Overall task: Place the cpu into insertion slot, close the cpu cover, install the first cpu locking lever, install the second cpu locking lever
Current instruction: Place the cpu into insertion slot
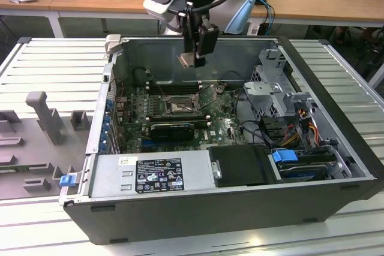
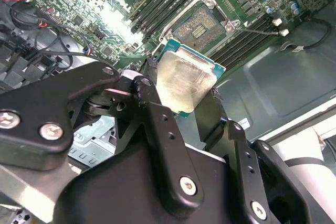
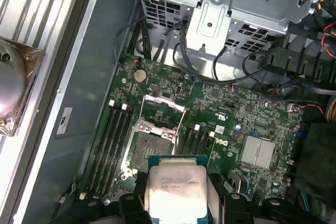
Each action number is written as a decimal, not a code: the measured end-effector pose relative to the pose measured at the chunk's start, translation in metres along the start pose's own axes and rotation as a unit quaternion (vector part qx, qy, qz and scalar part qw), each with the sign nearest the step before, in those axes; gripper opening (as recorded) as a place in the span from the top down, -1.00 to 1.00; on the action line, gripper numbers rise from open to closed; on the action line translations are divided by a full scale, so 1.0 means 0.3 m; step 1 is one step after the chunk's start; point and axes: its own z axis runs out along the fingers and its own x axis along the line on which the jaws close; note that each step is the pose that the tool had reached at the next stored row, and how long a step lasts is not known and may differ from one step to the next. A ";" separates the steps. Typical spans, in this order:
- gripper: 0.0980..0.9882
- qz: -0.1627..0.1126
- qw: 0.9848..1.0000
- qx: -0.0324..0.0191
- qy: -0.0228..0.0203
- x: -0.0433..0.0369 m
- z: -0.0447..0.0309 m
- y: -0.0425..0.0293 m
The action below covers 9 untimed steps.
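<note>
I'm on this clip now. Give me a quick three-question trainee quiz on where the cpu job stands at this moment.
1. Multiple choice: what does the gripper hold? A) the cpu B) a screwdriver C) nothing
2. True or false: the cpu already sits in the insertion slot.
3. Fill in: the insertion slot stands ___ (empty / filled).
Key: 1 A; 2 false; 3 empty.
</note>
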 end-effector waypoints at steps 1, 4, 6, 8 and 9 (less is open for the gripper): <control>0.03 0.004 1.000 0.000 0.000 0.000 0.000 0.000; 0.03 0.024 1.000 0.000 -0.002 0.000 0.001 0.000; 0.03 0.029 1.000 -0.001 -0.003 0.000 0.003 0.000; 0.03 0.029 1.000 0.000 -0.003 0.000 0.007 0.000; 0.03 0.029 1.000 0.000 -0.003 0.000 0.012 -0.001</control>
